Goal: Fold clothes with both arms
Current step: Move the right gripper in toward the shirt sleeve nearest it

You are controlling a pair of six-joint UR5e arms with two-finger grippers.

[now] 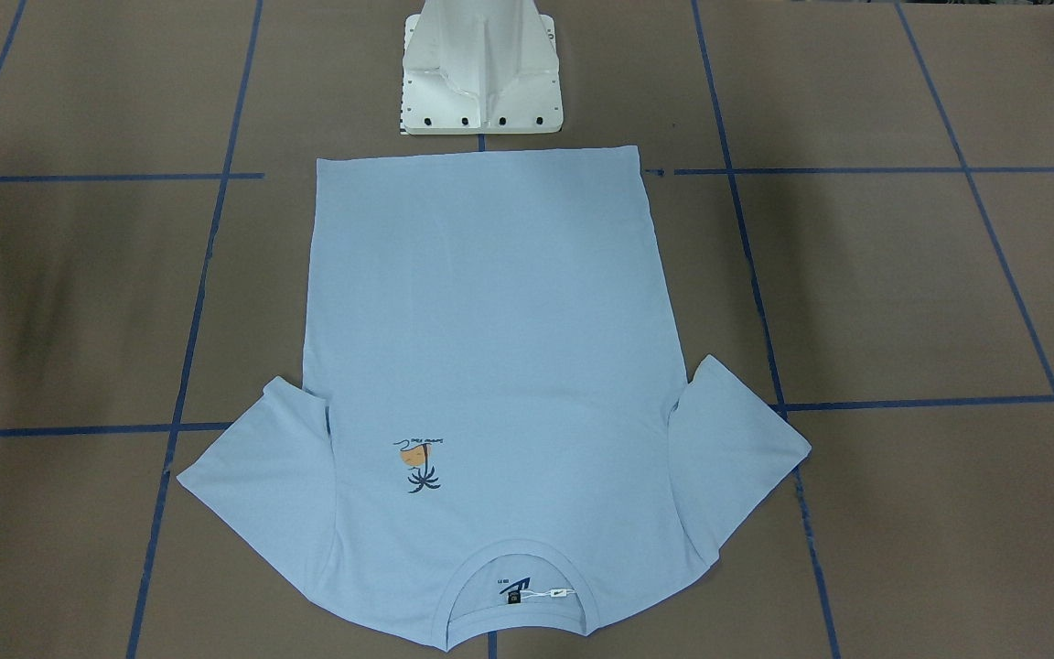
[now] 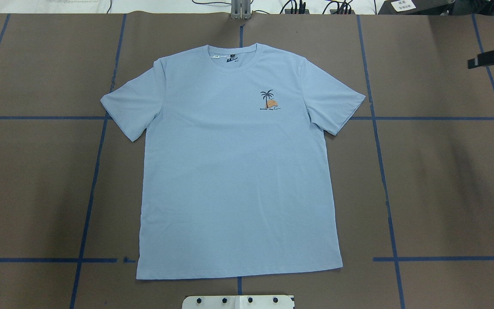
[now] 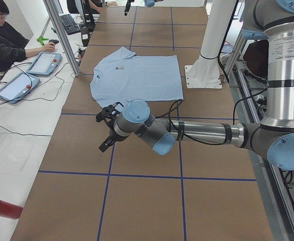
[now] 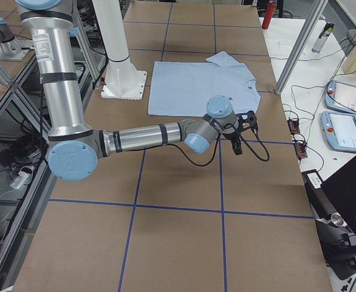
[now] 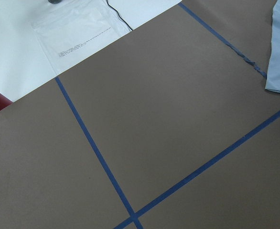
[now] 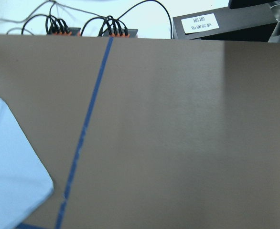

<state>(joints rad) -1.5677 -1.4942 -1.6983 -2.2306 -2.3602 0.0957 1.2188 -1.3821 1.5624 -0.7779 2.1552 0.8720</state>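
While the overhead view gives me the T-shirt (image 2: 238,171) spread flat, print up, in the middle of the surface (image 2: 444,193), it shows only the right hand. Only the side views show both: the left hand (image 3: 105,129) and the right hand (image 4: 242,132) hang one to each side, apart from the cloth. Whether either is clenched or released I cannot tell. The front view shows the white tag (image 1: 547,595) in the collar best.

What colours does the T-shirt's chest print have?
The chest print is navy and orange, clearest in the overhead exterior view.

T-shirt (image 2: 238,171) — smooth matt cloth; table (image 2: 444,193) — matt paper.
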